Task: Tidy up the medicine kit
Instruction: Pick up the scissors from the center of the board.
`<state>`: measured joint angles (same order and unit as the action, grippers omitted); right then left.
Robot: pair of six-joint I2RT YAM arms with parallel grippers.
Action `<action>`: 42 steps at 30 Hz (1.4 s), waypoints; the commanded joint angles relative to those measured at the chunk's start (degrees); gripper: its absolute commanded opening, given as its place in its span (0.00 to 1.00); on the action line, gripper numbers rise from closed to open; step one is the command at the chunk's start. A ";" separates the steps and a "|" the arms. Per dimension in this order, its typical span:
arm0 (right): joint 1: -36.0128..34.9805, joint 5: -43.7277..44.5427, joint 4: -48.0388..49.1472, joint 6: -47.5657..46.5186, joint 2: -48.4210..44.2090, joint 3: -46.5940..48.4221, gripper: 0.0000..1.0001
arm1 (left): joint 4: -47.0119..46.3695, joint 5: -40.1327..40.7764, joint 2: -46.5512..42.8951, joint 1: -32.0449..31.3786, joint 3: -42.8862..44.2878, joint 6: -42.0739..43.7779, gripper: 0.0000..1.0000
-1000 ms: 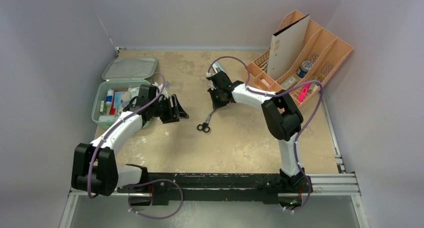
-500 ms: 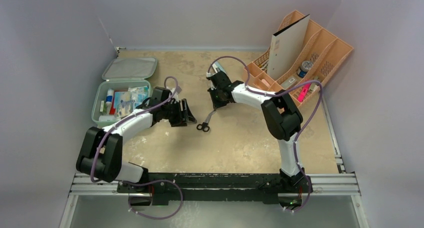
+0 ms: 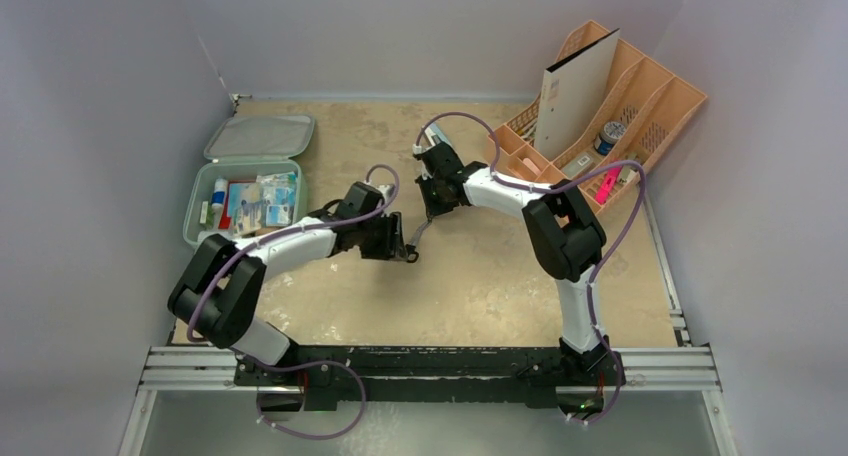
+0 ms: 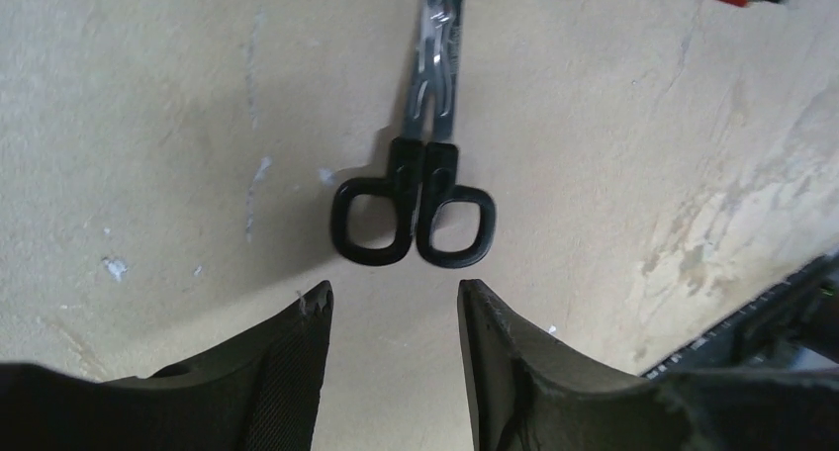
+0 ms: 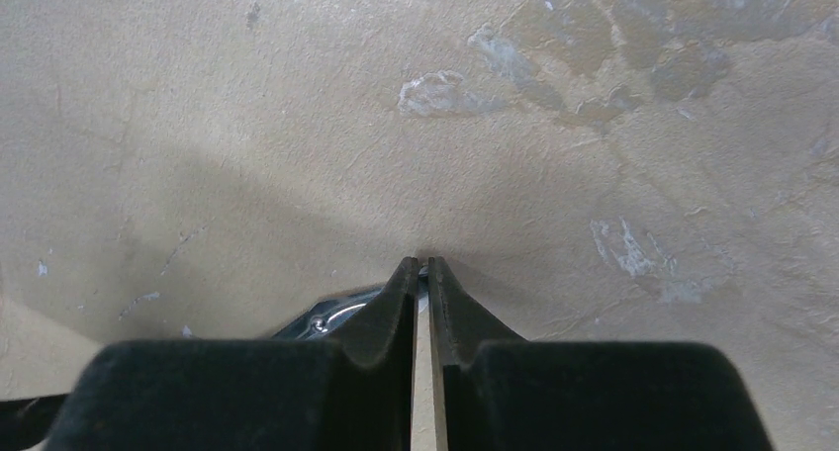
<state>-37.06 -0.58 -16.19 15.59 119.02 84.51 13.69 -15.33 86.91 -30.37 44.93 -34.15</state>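
Scuffed tabletop (image 3: pixel 480 286), grey walls (image 3: pixel 400 36). Medicine kit (image 3: pixel 258 136) lies with its lid open away from me. My left claw (image 4: pixel 394 303) gapes; right claw (image 5: pixel 421 265) pinches scissors (image 4: pixel 416 219).

links (image 3: pixel 290 244) white | joints (image 3: pixel 565 238) black | cables (image 3: pixel 455 115) purple (loosely looped) | fingers (image 4: pixel 267 372) black, wedge-shaped

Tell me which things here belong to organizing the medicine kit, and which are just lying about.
In the job: open medicine kit; scissors, pinched by right pincer; left pincer, open at their handles.
Lying about: peach organizer, white folder, pink item.
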 commanded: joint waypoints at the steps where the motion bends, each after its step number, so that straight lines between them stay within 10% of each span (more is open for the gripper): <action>1: 0.23 0.67 -2.11 0.31 0.96 -2.07 0.10 | 1.49 12.11 0.30 -6.21 5.24 6.60 0.46; 20: 0.84 -0.99 -1.13 1.49 -0.49 -3.42 0.10 | -2.73 34.57 7.70 -25.19 11.32 26.63 0.36; 42: 1.19 -1.56 -1.48 1.91 -0.14 -2.60 0.10 | -3.62 43.78 13.76 -28.65 11.05 28.38 0.22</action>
<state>-36.25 -2.52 -14.44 17.32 118.41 83.05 10.79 27.14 99.57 -57.82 54.92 -4.95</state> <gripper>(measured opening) 0.102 0.228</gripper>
